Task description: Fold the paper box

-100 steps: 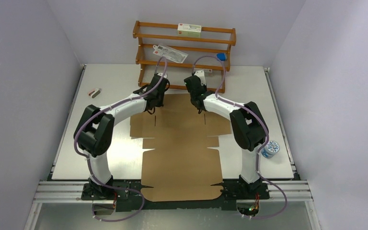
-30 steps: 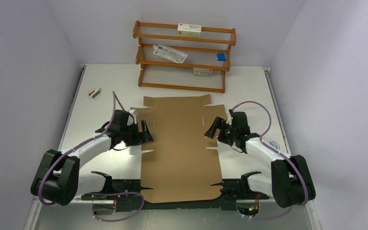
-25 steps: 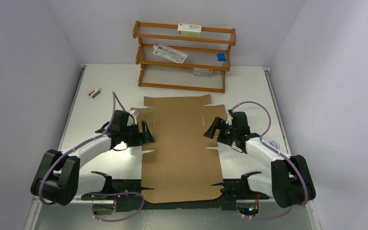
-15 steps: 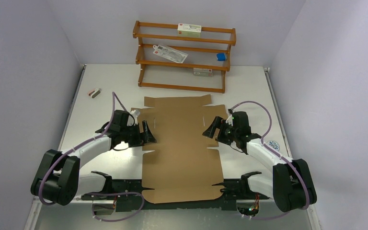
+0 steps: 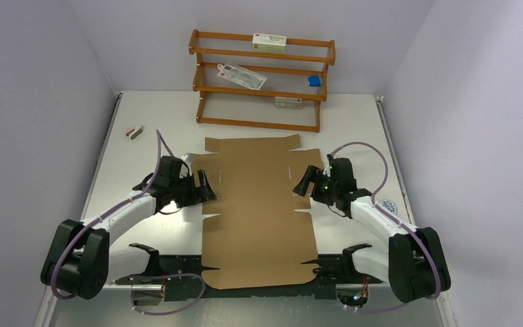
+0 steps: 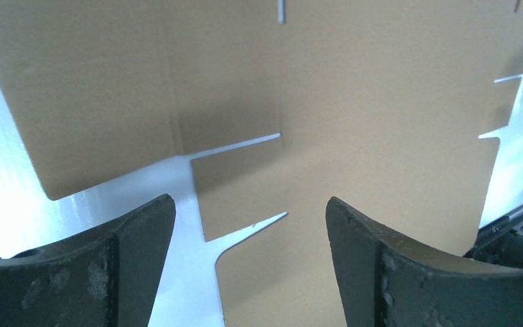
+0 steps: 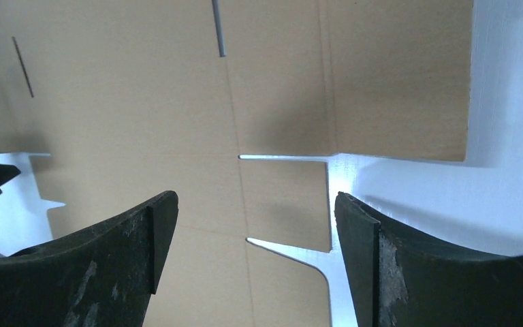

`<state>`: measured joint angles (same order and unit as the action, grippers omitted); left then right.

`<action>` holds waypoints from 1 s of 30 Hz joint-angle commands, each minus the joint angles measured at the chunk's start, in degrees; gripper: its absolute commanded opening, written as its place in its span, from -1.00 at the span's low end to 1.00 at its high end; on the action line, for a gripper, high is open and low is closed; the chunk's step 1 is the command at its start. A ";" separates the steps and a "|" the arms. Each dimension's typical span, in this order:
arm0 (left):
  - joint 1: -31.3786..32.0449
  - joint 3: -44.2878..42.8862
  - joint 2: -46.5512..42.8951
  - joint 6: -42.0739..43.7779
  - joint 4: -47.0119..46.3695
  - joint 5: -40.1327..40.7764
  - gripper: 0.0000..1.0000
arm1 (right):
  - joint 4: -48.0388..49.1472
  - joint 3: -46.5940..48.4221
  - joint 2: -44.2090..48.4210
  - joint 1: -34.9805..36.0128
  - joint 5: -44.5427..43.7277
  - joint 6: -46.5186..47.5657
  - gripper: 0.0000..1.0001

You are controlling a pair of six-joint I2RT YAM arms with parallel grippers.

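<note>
Wooden rack [image 5: 262, 124] at table [image 5: 163, 109] far edge; white cartons [image 5: 269, 43], blue item [image 5: 314, 80] on shelves

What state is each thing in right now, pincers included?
paper box: unfolded, lying flat on the table.
left pincer: open, empty, at the box's left edge.
right pincer: open, empty, at the box's right edge.
wooden rack: upright, cartons on its shelves.

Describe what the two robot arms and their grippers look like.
Both the left arm and right arm have white curved shells with bulky black joints. A mauve cable loops along each. The left gripper and right gripper are black, with broad curved fingers, scuffed pale.
</note>
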<state>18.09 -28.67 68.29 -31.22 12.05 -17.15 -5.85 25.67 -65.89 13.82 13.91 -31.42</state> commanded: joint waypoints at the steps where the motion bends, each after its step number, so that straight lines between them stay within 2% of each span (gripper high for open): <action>1: -0.23 0.67 0.87 -1.66 -1.47 5.44 0.71 | 0.72 1.23 -2.29 1.27 -2.93 1.49 0.78; 8: -0.45 1.14 -6.28 -7.12 2.58 22.36 0.76 | 3.83 0.26 -4.92 3.20 -1.77 1.25 0.78; 12: -0.92 0.95 -7.26 -9.14 0.50 24.19 0.74 | 4.01 0.58 -4.96 3.57 -1.18 2.04 0.78; 16: -2.57 -0.44 -2.62 -8.99 -1.65 24.92 0.71 | 3.69 1.16 -4.00 3.71 -0.87 3.47 0.78; 20: -5.29 -0.41 1.34 -9.26 -4.57 21.68 0.64 | 3.57 1.22 -2.80 3.84 -0.40 4.42 0.78; 24: -5.96 -0.58 3.37 -8.19 -7.55 17.90 0.38 | 3.40 1.03 -1.88 4.25 -0.28 5.60 0.78; 27: -5.95 -1.16 4.43 -7.26 -7.99 15.18 0.01 | 3.12 0.96 -1.45 4.53 -1.14 6.29 0.78; 30: -5.91 -0.88 3.94 -6.47 -8.41 13.35 -0.23 | 3.00 1.19 -1.36 4.55 -1.85 6.31 0.78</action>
<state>12.53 -28.16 72.51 -39.07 6.87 0.78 -2.68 25.82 -68.27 17.96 13.04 -26.48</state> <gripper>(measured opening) 0.442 0.891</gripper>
